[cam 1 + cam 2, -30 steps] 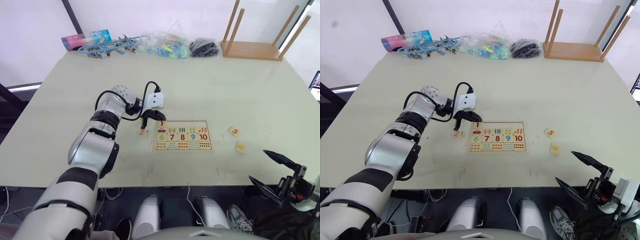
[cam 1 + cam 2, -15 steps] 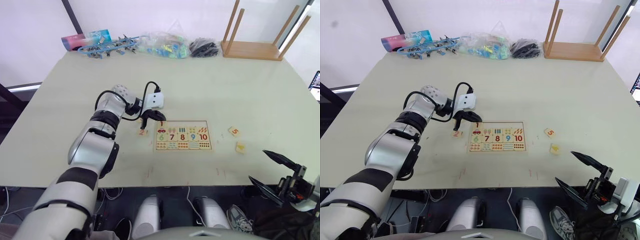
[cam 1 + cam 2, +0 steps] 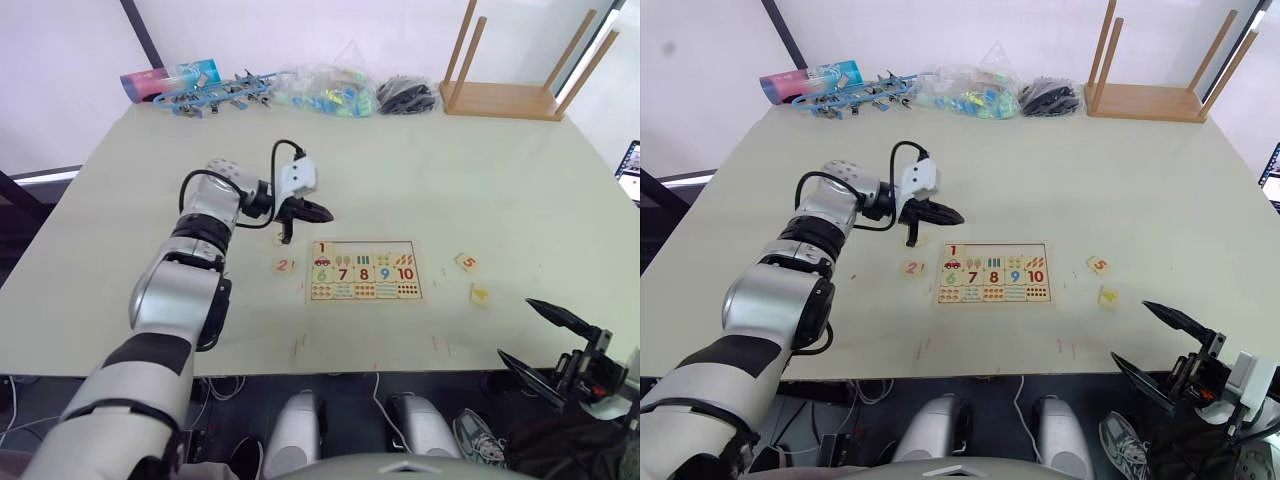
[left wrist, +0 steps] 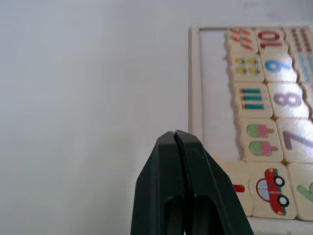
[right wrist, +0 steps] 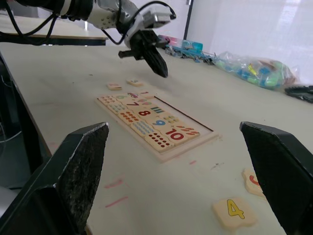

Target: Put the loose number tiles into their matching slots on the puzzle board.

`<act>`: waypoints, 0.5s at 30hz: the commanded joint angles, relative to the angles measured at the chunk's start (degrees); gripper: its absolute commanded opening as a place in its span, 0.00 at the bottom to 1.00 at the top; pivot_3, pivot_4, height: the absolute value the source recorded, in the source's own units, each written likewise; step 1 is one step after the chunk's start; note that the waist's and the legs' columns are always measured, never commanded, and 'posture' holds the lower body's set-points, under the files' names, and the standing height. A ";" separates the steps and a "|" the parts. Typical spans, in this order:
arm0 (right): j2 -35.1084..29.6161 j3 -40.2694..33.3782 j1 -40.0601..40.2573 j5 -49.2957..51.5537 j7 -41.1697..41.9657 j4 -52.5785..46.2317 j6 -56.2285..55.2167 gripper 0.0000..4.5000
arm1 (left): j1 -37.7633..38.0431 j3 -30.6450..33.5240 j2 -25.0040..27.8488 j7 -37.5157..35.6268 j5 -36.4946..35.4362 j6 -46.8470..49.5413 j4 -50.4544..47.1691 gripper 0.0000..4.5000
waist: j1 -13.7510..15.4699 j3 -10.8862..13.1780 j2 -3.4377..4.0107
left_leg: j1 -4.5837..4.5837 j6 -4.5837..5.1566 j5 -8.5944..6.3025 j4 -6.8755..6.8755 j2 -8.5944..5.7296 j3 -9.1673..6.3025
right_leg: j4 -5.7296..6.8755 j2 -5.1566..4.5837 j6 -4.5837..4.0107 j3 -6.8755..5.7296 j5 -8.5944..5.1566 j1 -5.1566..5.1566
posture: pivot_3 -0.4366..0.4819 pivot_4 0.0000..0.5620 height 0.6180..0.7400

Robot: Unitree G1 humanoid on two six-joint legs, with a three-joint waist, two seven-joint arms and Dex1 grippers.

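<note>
On your pale table [image 3: 520, 190] the puzzle board [image 3: 365, 271] holds tile 1 [image 3: 322, 247]; the left gripper [image 3: 322, 213] (clenched, empty) hovers above its corner, the right gripper [image 3: 545, 337] gapes wide.

Puzzle board [image 4: 254, 122] cut off at edge — tile 1 [image 4: 238, 188] partly behind left gripper [image 4: 175, 139]
</note>
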 commanded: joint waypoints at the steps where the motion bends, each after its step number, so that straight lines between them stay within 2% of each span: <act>1: -0.89 -0.85 -0.31 0.31 0.09 0.36 -0.13 1.00 | 0.82 3.53 2.05 -2.79 -4.20 2.48 -4.86 0.00 | -0.03 0.00 0.00 | 0.00 0.00 0.00 0.00 0.00 0.00 | 0.00 0.00 0.00 0.00 0.00 0.00 | 0.48 0.27 1.00; 6: -1.68 -1.73 -1.81 -0.46 -1.48 3.00 0.53 1.00 | 6.97 7.39 5.83 -3.49 -8.83 5.52 -12.95 0.00 | -0.20 -0.01 0.01 | 0.06 0.00 0.00 0.00 0.01 0.04 | 0.03 0.00 0.01 0.04 0.00 0.02 | 0.48 0.27 1.00; 12: -2.43 -3.16 -3.09 -1.15 -3.84 6.32 0.48 1.00 | 17.26 11.81 9.44 0.64 -13.76 9.27 -26.49 0.00 | 0.01 -0.01 0.02 | 0.10 0.00 0.00 0.00 0.04 0.06 | 0.11 0.00 0.00 0.06 0.01 0.01 | 0.48 0.27 1.00; 15: -2.85 -3.82 -3.11 -1.62 -3.63 8.27 -0.02 1.00 | 22.65 13.91 11.10 2.85 -16.68 14.62 -34.02 0.00 | 0.14 -0.01 0.02 | 0.11 0.00 0.00 0.05 0.03 0.08 | 0.14 -0.03 -0.04 0.07 -0.01 0.04 | 0.48 0.27 1.00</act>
